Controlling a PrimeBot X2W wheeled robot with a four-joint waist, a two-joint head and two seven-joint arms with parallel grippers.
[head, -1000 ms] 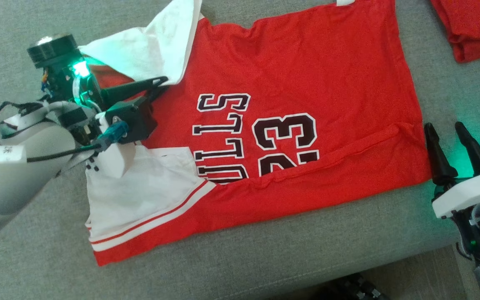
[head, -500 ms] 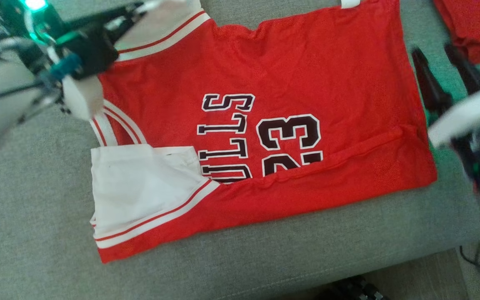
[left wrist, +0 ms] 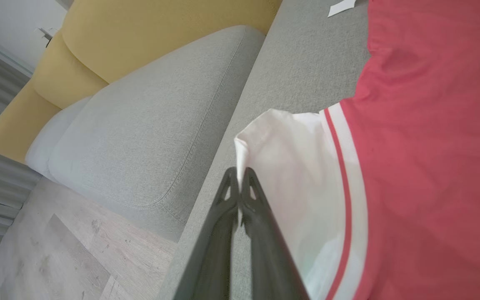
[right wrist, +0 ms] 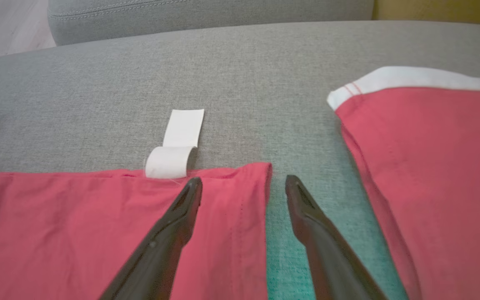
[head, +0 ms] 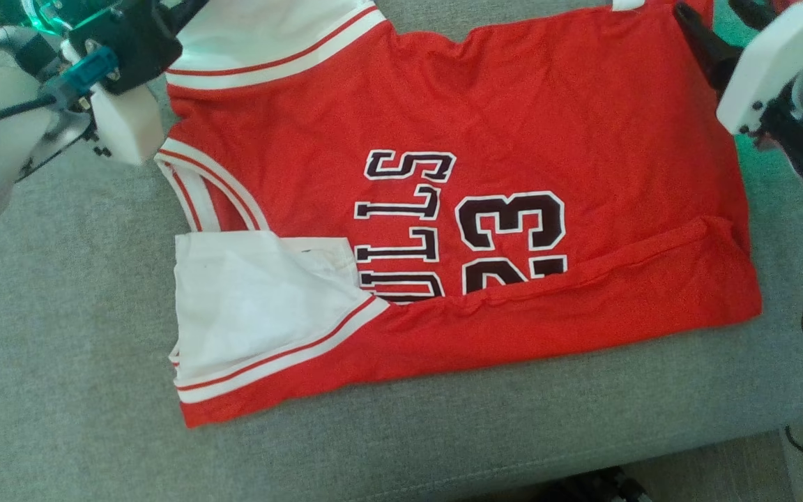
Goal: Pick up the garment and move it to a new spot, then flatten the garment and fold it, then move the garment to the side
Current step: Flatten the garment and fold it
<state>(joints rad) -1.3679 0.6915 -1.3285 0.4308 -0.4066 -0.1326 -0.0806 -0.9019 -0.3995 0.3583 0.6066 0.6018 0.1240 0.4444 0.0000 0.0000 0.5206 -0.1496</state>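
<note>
The garment (head: 499,118) is a red jersey with dark "23" lettering, spread across a grey sofa seat (head: 81,348). Its near-left shoulder is folded over, white lining (head: 255,300) showing. At the far left, my left gripper (left wrist: 238,177) is shut on the edge of the white-lined far shoulder (left wrist: 290,166), which is lifted off the seat at the held edge. My right gripper (right wrist: 242,183) hangs open over the garment's far-right corner (right wrist: 248,200), one finger above the red cloth and one above bare seat. A white label (right wrist: 177,146) sticks out from the hem beside it.
A second red garment (right wrist: 431,166) lies just right of my right gripper. A grey back cushion (left wrist: 140,125) and a yellow cushion (left wrist: 140,37) border the seat on the left. Wood floor (left wrist: 56,250) lies beyond. The seat's front edge (head: 583,446) runs along the bottom.
My left gripper pulled the folded white flap out toward the far left, opening that shoulder. My right gripper travelled from the near-right hem to the far-right corner. The camera also shifted slightly.
</note>
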